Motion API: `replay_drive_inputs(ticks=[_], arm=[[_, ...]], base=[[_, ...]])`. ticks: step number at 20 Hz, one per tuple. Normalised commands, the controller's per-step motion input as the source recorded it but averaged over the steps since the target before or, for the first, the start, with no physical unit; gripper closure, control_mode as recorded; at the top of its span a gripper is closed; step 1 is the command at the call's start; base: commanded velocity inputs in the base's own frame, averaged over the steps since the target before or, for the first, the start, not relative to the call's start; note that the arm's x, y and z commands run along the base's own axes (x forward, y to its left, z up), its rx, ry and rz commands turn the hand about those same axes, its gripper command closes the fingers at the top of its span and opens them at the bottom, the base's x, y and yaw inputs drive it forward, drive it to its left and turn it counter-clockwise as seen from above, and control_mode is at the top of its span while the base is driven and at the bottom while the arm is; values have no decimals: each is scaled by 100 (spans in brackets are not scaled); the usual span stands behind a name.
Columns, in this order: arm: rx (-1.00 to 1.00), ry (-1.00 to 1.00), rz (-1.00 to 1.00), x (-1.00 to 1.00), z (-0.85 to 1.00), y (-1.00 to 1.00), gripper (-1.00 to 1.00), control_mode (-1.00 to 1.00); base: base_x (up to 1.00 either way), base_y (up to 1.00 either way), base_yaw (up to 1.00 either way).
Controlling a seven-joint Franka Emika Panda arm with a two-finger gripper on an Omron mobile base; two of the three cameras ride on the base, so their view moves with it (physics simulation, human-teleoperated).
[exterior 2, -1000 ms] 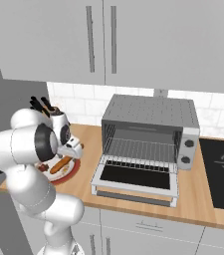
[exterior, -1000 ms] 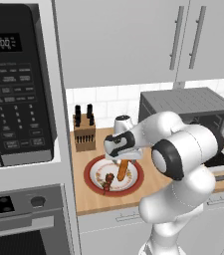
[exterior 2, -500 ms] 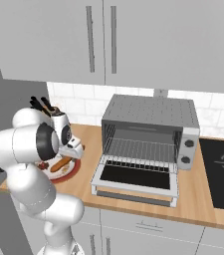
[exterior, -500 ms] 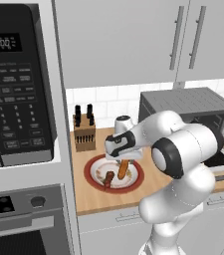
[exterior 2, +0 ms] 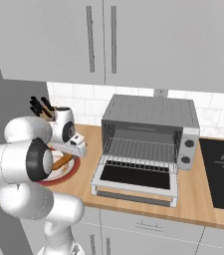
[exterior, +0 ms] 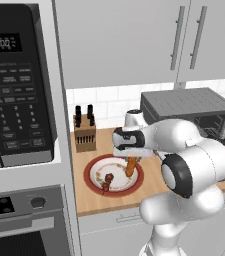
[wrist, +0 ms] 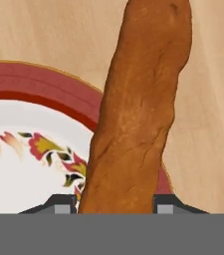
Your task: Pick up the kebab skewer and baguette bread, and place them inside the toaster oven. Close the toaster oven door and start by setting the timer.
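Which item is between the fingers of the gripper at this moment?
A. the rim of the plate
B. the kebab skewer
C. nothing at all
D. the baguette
D: in the hand view the baguette rises between the two fingertips of the gripper, while the kebab skewer lies on the plate.

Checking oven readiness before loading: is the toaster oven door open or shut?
Open. In the right base view the toaster oven door is dropped flat onto the counter in front of the toaster oven, exposing its wire rack.
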Motion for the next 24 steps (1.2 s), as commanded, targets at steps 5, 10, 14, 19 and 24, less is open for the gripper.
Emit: replay_drive_inputs(ticks=[5,10,14,19,24], arm=[[8,-3,-6,-30,92,-2,100,-100],[6,-3,-13,-22,80,0,100,-100],[6,-8,-16,-33,68,-16,100,-100],[9,-2,-23,-33,62,-65,100,-100],[13,0,-27,-22,50,-80,100,-100]], base=[[0,0,0],[0,0,0],[0,0,0],[0,0,0],[0,0,0]])
